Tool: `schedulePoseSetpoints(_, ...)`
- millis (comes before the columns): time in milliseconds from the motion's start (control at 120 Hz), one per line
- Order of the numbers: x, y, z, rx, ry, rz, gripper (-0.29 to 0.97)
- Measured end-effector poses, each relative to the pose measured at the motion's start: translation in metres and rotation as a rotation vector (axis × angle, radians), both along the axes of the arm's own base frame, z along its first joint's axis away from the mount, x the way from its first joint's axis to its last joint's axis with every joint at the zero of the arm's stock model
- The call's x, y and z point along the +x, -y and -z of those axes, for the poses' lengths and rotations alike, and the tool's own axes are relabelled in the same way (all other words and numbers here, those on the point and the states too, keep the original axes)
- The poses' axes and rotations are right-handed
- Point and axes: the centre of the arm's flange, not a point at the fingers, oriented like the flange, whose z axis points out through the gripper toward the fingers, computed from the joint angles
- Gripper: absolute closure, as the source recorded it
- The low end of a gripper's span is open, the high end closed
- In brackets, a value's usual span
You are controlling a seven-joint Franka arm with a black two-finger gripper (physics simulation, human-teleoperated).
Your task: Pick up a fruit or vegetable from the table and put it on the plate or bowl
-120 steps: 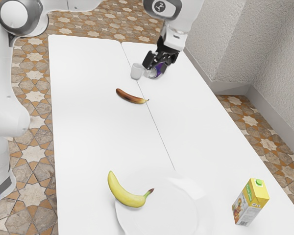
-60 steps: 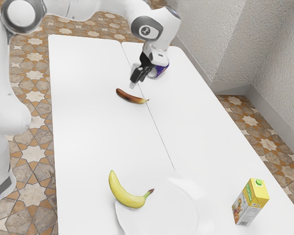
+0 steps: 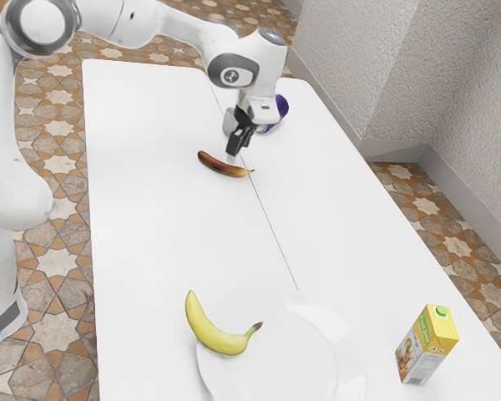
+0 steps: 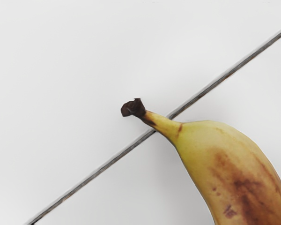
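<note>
A brown, overripe banana (image 3: 224,164) lies on the white table, its tip at the seam between the two tabletops. My gripper (image 3: 233,152) hangs open just above its stem end, fingers pointing down with nothing between them. In the wrist view the same banana (image 4: 225,173) lies just under my hand, its dark stem tip (image 4: 133,108) touching the table seam (image 4: 107,161). A yellow banana (image 3: 216,327) rests near the front with its stem end on a white plate (image 3: 275,368).
A purple object (image 3: 277,109) sits on the table behind my hand. A yellow juice carton (image 3: 426,344) stands at the front on the exterior view's right. The textured wall runs along the table's right side in the exterior view.
My hand has swung from the purple object and white cup toward the exterior view's left and come down over the brown banana. The bananas, plate and carton have not moved.
</note>
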Motion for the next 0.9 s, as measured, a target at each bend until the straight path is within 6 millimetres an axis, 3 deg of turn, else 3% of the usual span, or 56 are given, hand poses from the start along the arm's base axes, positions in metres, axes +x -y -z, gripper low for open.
schedulePoseSetpoints(300,-0.005,0.020,0.016,-0.001,-0.010,0.020,0.00)
schedulePoseSetpoints(508,-0.013,0.024,0.012,-0.004,-0.011,0.009,0.00)
schedulePoseSetpoints(700,-0.046,0.020,0.002,-0.013,-0.011,-0.019,0.00)
schedulePoseSetpoints(900,-0.059,0.020,0.008,-0.012,-0.033,-0.038,0.00)
